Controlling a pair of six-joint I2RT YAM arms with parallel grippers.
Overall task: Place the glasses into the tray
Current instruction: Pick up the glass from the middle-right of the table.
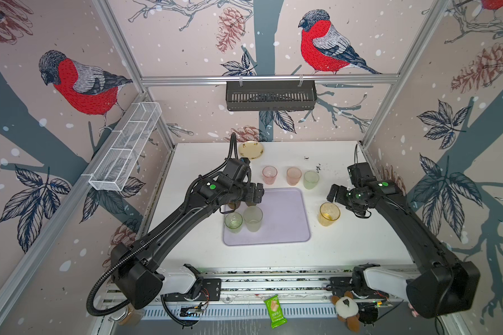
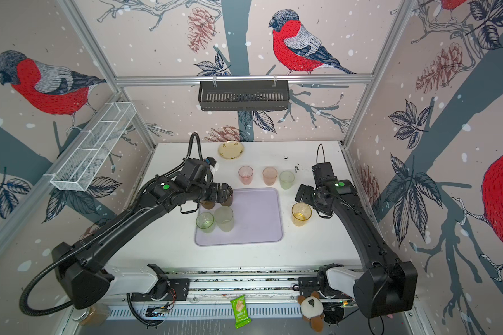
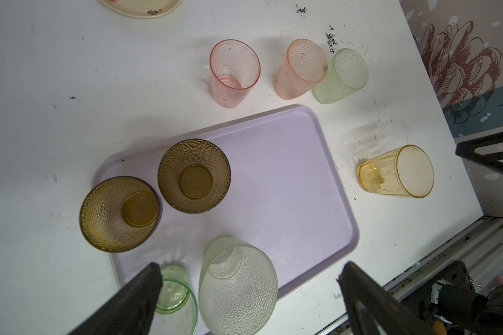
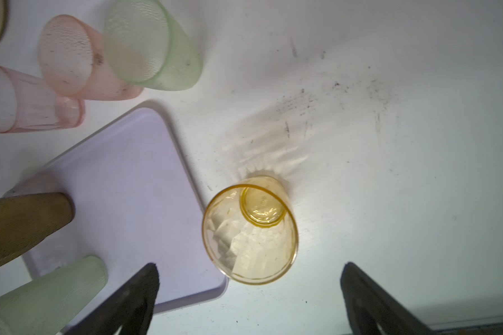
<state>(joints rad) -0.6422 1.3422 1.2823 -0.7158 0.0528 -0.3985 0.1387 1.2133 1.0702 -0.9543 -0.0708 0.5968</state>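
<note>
- Tray point(image 1: 285, 220) lies mid-table point(image 1: 346, 246), within reach of both arms. Much of its right part is bare.
- Nearest on it, at the near left: clear green glass point(image 1: 233, 222) by the left rim and the taller frosted green glass point(image 1: 253, 218) just beside it. Both are upright and count as placed.
- Behind those, two brown glasses point(image 3: 194, 176) point(image 3: 119, 213) stand upright on the tray's left side. The outer one sits hard against the rim, and its base looks to be inside.
- Left gripper point(image 3: 250, 269) hangs over that cluster with its jaws spread wide and nothing between them. The frosted glass shows below the gap, untouched.
- Tally by my reading: four glasses in, four left.
- Amber glass point(image 1: 329, 214) is upright on the table just beside the tray's right rim, not on it. It is the closest one left.
- Right gripper point(image 4: 250, 266) hovers near the amber glass, jaws wide, empty, no contact. It is probably the next pick for this arm.
- Beyond the tray's far edge, a row on bare table: pink glass point(image 1: 269, 175), peach glass point(image 1: 294, 175), and a pale green glass point(image 1: 311, 179) touching or nearly touching the peach. All are upright and all remain to be moved.
- Farthest: small yellow plate point(image 1: 251, 150) near the back wall, no part of the job.
</note>
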